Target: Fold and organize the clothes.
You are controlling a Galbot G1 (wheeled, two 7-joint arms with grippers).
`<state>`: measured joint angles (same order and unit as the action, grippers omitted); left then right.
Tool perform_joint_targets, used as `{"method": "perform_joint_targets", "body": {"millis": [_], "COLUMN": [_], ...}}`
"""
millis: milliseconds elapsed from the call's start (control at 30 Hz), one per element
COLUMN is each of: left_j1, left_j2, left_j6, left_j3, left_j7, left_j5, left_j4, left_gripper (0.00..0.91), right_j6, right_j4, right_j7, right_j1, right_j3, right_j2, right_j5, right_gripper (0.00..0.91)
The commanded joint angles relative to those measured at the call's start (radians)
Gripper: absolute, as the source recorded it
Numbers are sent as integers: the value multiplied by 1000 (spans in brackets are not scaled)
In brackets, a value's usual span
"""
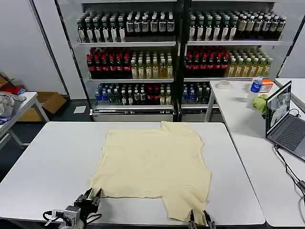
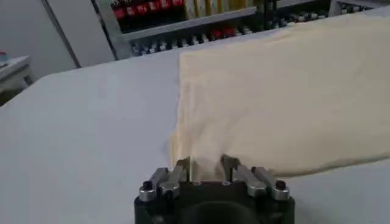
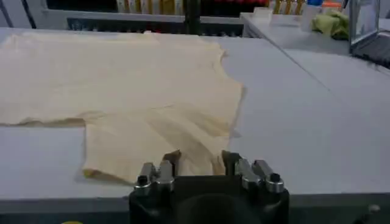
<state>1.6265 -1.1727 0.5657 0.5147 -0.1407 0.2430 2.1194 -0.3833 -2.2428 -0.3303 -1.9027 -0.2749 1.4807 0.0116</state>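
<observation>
— Cloth first: where do we find the T-shirt [image 1: 155,164]?

— We see it spread flat on the white table [image 1: 52,162], pale yellow, its far edge toward the shelves of bottles [image 1: 178,52]. One short sleeve reaches the table's near edge on the right side, and the shirt's near left corner lies close to the same edge.

— And our left gripper [image 1: 91,196]?

— Low at that near left corner. In the left wrist view its fingers [image 2: 181,167] stand apart, with the corner's edge lying right at their tips (we cannot tell whether metal touches fabric).

— The right gripper [image 1: 199,217]?

— At the near edge of the table, at the hem of that sleeve. The right wrist view shows its jaws spread too, the sleeve's rumpled end lying between and just before the fingertips [image 3: 169,159]; nothing is clamped.

— Anything else near?

— A side table on the right carries a laptop [image 1: 285,119], a green lump [image 1: 260,102] and a water bottle [image 1: 256,86], all well apart from the shirt.
</observation>
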Motion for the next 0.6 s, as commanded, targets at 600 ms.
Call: {"method": "perform_joint_targets", "body": {"millis": [600], "left_j1": [46], "left_j2": [-4], "left_j6": [-31], "left_j3": [27], "left_j7": [-36], "left_j5": [39], "left_j4": [119], "left_gripper": [30], "right_j6": [56], "right_j4": [-111], "right_j7": [14], "right_j1": [-42], "right_j3": [-6], "right_j2": [-7], "right_j5": [-3], "right_gripper": [0]}}
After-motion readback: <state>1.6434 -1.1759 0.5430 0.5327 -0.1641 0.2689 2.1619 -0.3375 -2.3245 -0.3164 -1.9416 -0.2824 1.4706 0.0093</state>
